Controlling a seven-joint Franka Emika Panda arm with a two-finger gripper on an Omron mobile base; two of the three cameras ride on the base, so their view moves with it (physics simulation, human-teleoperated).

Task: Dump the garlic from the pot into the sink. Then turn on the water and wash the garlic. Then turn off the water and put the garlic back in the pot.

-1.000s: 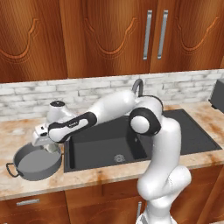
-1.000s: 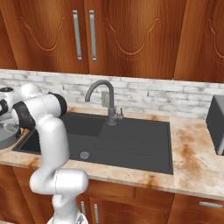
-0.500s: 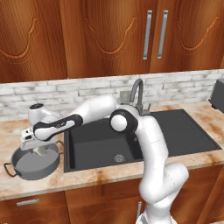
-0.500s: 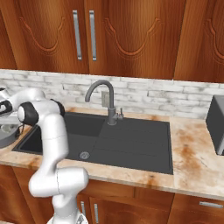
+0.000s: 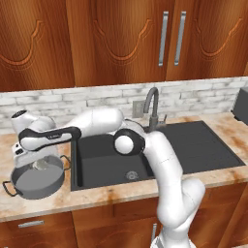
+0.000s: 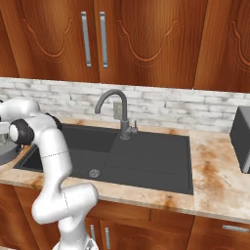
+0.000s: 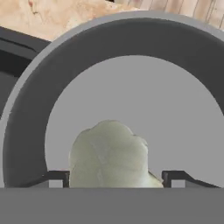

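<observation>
The grey pot point(image 5: 28, 194) stands on the counter left of the dark sink point(image 5: 193, 145), and a sliver of the pot point(image 6: 5, 155) shows at the left edge of the right base view. My arm reaches left across the basin, with the hand pointing down into the pot. The gripper point(image 7: 116, 179) is closed on the garlic over the pot point(image 7: 26, 127). The pale lumpy garlic point(image 7: 109, 153) is held between its two fingertips point(image 7: 57, 178), with no gaps on either side. From the left base view the gripper point(image 5: 39, 163) is up over the pot.
A gooseneck faucet point(image 5: 152, 104) stands behind the sink point(image 6: 146, 161), with no stream running. The round drain point(image 5: 131, 175) sits in the basin floor. A dark appliance point(image 6: 241, 141) stands on the counter at the far right. Wooden cabinets hang above the brick backsplash.
The hand has swung further left and turned down over the pot. The pot has shifted slightly left, while the sink and faucet have stayed in place.
</observation>
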